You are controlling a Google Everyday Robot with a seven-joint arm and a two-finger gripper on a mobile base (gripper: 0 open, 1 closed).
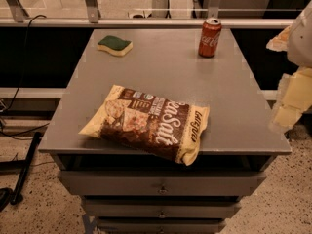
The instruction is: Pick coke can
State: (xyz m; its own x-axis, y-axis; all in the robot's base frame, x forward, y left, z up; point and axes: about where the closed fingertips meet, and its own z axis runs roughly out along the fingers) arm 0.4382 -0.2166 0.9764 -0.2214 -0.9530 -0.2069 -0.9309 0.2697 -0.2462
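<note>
Grey metal cabinet top (165, 77) is carrying small red cylindrical coke can (209, 38) at back-right, pale gripper (288, 101) is hanging off right edge, grip state open; approach step, needing fwd reach.

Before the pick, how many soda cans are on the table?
1: the coke can, upright at the table's far right corner. The gripper hovers beyond the right edge.
</note>
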